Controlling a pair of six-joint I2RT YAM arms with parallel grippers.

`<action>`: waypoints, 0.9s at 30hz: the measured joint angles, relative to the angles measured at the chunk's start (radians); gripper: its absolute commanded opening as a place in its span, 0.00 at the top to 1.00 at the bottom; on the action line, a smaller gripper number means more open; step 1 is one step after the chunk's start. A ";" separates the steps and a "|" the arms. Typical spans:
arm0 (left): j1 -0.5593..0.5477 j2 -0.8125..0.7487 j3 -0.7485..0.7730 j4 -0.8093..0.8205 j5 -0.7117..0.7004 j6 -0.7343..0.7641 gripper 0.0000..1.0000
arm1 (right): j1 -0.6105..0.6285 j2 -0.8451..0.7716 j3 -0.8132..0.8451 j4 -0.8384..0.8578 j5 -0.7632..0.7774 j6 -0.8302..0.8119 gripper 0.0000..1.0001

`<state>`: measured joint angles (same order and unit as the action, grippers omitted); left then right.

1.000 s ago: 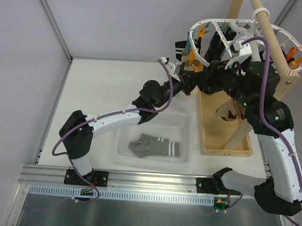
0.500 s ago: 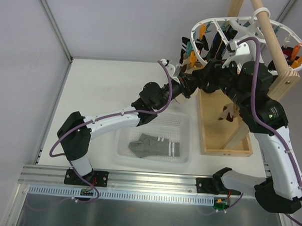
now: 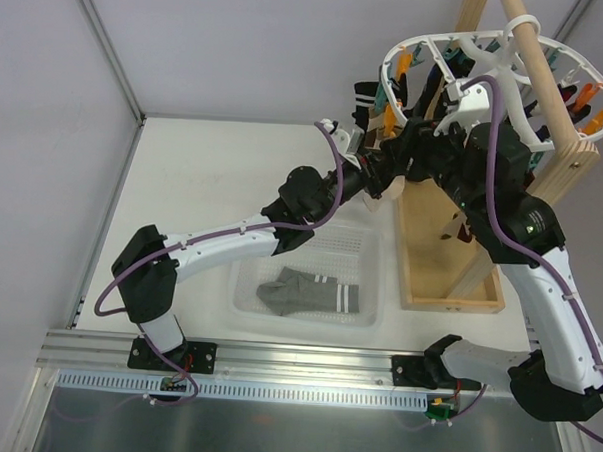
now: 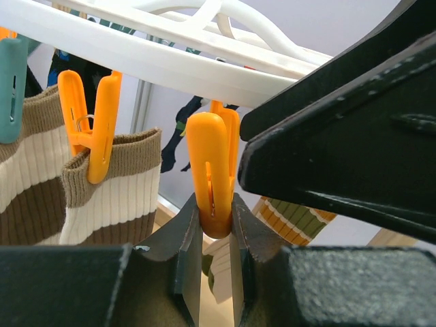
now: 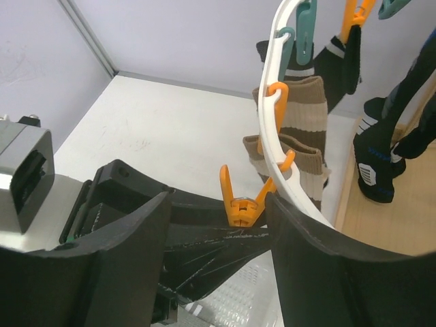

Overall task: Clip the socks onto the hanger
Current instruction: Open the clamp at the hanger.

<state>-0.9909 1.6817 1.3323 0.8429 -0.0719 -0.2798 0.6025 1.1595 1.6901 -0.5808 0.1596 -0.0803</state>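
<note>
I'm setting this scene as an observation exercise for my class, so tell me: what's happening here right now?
The left gripper is pinched on a small orange plastic clip that hangs from the large white plastic oval hanger. The right gripper is open close beside that clip, with nothing visible in it. Two short grey ankle socks with white stripes lie in the clear plastic basket, not yet clipped.

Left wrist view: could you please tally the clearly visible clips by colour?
Orange: 2, the gripped orange clip pinched by the left gripper, and a second orange clip on a striped sock.
Teal: 1, the teal clip at the left edge.
Total: 3.
</note>
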 measured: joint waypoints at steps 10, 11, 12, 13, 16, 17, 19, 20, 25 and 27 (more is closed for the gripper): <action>-0.012 -0.003 0.000 -0.014 -0.019 0.001 1.00 | 0.045 0.000 -0.013 -0.002 0.122 0.000 0.38; -0.012 -0.003 0.000 -0.014 -0.019 0.001 1.00 | 0.047 0.000 -0.014 -0.004 0.130 -0.001 0.36; -0.012 -0.003 0.000 -0.014 -0.019 0.001 1.00 | 0.048 0.000 -0.014 -0.006 0.138 -0.001 0.36; -0.012 -0.003 0.000 -0.014 -0.018 0.001 1.00 | 0.049 0.000 -0.018 -0.005 0.143 -0.002 0.34; -0.016 -0.008 -0.002 -0.019 -0.017 -0.002 1.00 | 0.050 0.000 -0.029 -0.004 0.152 -0.003 0.31; -0.016 -0.009 -0.003 -0.020 -0.015 -0.004 1.00 | 0.052 0.000 -0.034 -0.003 0.153 -0.003 0.31; -0.016 -0.012 -0.006 -0.021 -0.011 -0.013 1.00 | 0.056 0.000 -0.038 -0.002 0.158 -0.002 0.30; -0.016 -0.014 -0.006 -0.022 -0.009 -0.019 1.00 | 0.057 0.000 -0.040 0.000 0.159 -0.002 0.30; -0.016 -0.014 -0.006 -0.022 -0.004 -0.040 1.00 | 0.060 -0.001 -0.041 0.002 0.169 0.001 0.30; -0.016 -0.014 -0.006 -0.022 -0.004 -0.046 1.00 | 0.061 -0.002 -0.043 0.005 0.175 0.002 0.30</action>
<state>-1.0069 1.6672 1.3258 0.8207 -0.0761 -0.3260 0.6640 1.1580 1.6470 -0.5758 0.3344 -0.0780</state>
